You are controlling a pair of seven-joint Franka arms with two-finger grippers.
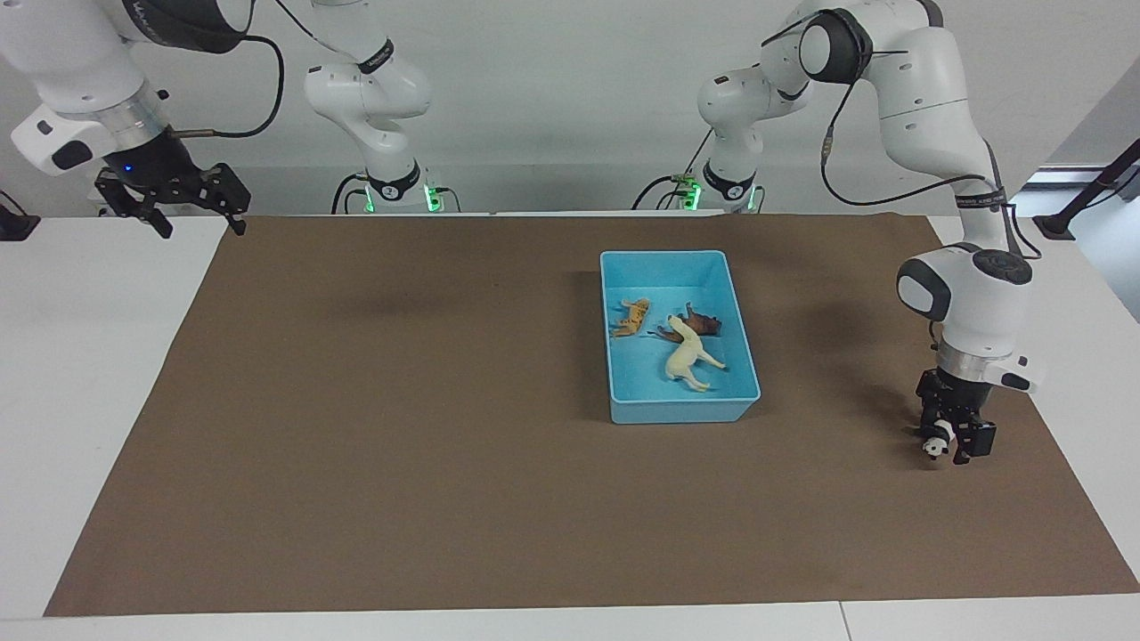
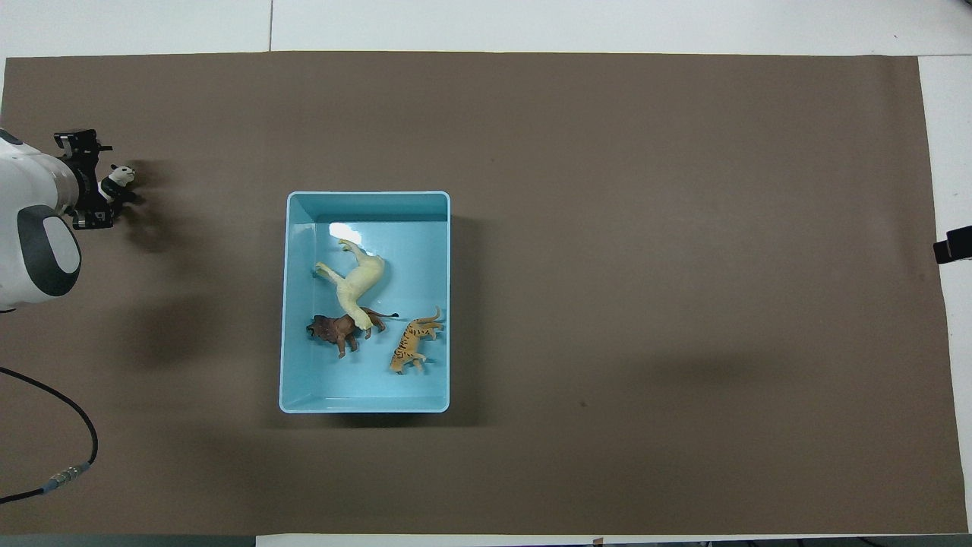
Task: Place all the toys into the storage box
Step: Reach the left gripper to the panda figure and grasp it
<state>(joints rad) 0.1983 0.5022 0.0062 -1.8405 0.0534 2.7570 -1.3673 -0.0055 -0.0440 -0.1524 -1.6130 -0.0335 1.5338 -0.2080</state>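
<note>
The light blue storage box [image 1: 681,411] [image 2: 365,406] stands on the brown mat. In it lie the orange striped tiger [image 1: 631,318] [image 2: 411,348], the cream-white horse [image 1: 688,357] [image 2: 358,281] and the brown maned animal [image 1: 702,322] [image 2: 333,330]. The black-and-white panda [image 1: 934,447] [image 2: 117,183] stands on the mat toward the left arm's end of the table. My left gripper [image 1: 951,442] [image 2: 85,181] is open and low at the panda, which sits by its finger nearer the box. My right gripper [image 1: 169,209] [image 2: 955,247] is open, waiting over the white table.
The brown mat [image 1: 401,427] covers most of the white table [image 1: 89,374]. A black cable [image 2: 76,448] hangs from the left arm near the robots' edge.
</note>
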